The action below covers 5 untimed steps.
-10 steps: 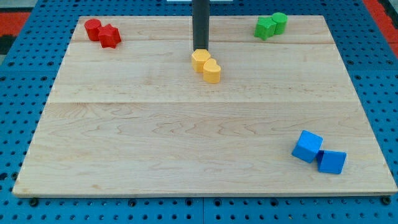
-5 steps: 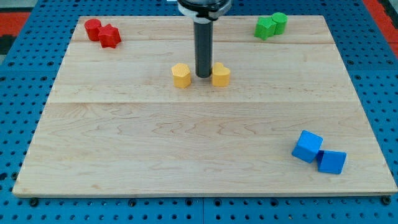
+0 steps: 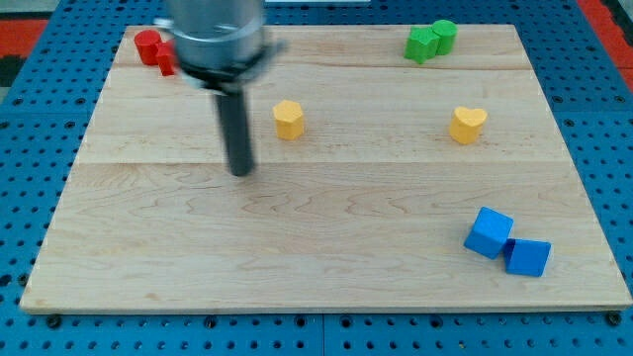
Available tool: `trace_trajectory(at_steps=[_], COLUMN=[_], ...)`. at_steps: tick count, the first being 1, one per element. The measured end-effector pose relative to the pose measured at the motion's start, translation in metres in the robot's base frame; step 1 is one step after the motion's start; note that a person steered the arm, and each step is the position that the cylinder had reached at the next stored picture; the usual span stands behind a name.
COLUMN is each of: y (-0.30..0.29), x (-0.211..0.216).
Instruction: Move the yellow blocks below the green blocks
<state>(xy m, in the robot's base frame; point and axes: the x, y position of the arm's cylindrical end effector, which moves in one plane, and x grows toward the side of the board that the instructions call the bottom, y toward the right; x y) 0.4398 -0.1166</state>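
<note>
Two yellow blocks lie apart on the wooden board [image 3: 297,257]. A yellow hexagonal block [image 3: 289,119] sits left of centre. A yellow heart-shaped block [image 3: 469,125] sits to the right, below the two green blocks [image 3: 430,41] at the view's top right. My tip [image 3: 240,170] is below and to the left of the hexagonal block, not touching it. The rod and its mount look motion-blurred.
Two red blocks [image 3: 155,49] sit at the top left, partly hidden by the arm's mount. Two blue cube-like blocks [image 3: 507,246] sit at the bottom right. The board lies on a blue pegboard.
The yellow pair split: the hexagonal block stayed left, the heart-shaped block slid far right to under the green blocks. My tip moved from between them down and left.
</note>
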Motion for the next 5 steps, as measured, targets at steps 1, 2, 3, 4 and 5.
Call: trace_trajectory(at_steps=[1,2,3,4,5], y=[0.031,0.058,0.135,0.118,0.061], x=[-0.066,-0.049,-0.030,-0.004,-0.034])
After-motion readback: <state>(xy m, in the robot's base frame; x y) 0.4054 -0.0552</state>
